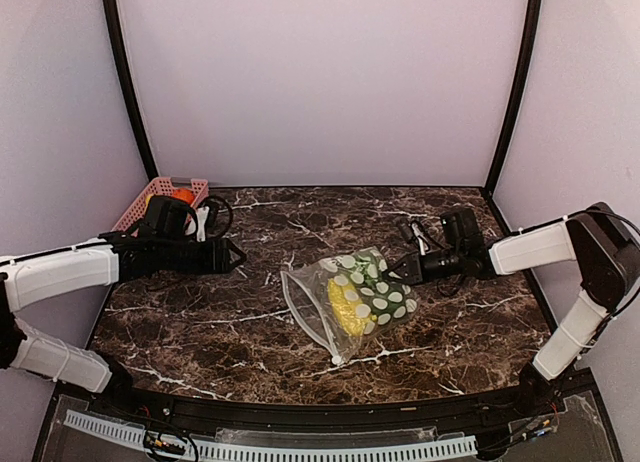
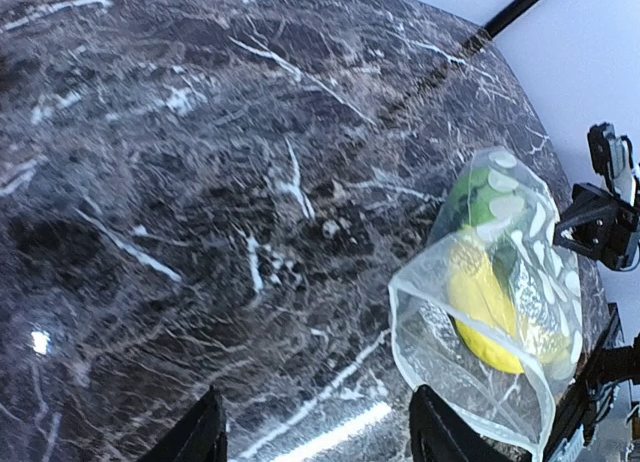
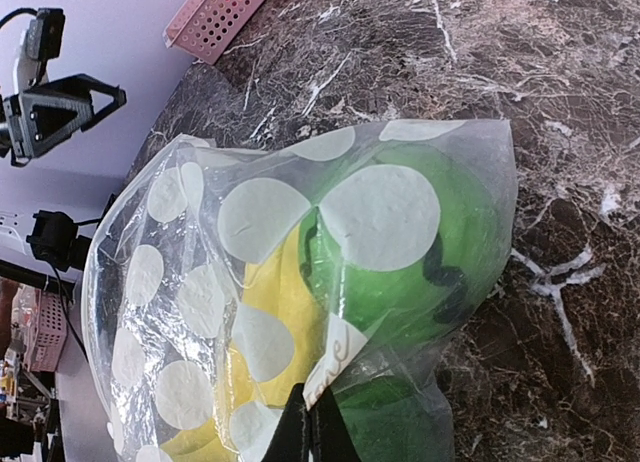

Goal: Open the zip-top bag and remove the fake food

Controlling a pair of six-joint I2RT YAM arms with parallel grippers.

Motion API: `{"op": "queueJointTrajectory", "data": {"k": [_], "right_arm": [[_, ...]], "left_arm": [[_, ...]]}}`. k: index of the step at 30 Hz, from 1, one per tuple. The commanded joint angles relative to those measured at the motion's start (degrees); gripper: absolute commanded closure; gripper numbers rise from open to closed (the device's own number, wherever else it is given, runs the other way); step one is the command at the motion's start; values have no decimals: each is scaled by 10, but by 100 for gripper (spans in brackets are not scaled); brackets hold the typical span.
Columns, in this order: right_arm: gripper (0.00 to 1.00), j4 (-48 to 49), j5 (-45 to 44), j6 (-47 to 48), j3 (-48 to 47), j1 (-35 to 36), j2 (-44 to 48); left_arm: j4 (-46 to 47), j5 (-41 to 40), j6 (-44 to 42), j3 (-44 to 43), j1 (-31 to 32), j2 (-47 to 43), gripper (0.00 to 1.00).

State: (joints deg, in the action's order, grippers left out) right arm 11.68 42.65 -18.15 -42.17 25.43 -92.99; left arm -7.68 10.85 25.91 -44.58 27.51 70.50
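The zip-top bag (image 1: 355,297) lies at the table's middle, its dotted green face up. A yellow piece (image 1: 347,304) and a green piece (image 1: 382,282) of the fake food show inside it. My right gripper (image 1: 402,270) is shut on the bag's right edge, and its fingers (image 3: 312,434) pinch the plastic in the right wrist view, close to the green piece (image 3: 400,272). My left gripper (image 1: 236,255) is open and empty, left of the bag and apart from it. In the left wrist view the bag's mouth (image 2: 410,312) gapes toward it, with the yellow piece (image 2: 480,307) inside.
A pink slotted basket (image 1: 135,207) stands at the back left behind the left arm, with an orange ball (image 1: 183,195) in it. Black frame posts (image 1: 128,82) rise at both back corners. The table's front edge runs just below the bag.
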Motion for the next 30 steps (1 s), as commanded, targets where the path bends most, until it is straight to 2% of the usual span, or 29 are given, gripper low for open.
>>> {"op": "queueJointTrajectory", "data": {"k": [1,6,11,19,30], "right_arm": [[100,28,14,-13,15,-2,12],[100,35,17,-19,25,1,14],[100,38,16,-23,34,4,18],[100,43,14,-25,49,6,22],[100,62,16,-38,61,17,21]], "left_arm": [[82,-12,65,60,76,-16,39],[171,-15,109,87,145,24,45],[223,-17,122,59,197,102,49],[301,10,156,21,224,201,56],[368,43,203,-46,247,331,58]]}}
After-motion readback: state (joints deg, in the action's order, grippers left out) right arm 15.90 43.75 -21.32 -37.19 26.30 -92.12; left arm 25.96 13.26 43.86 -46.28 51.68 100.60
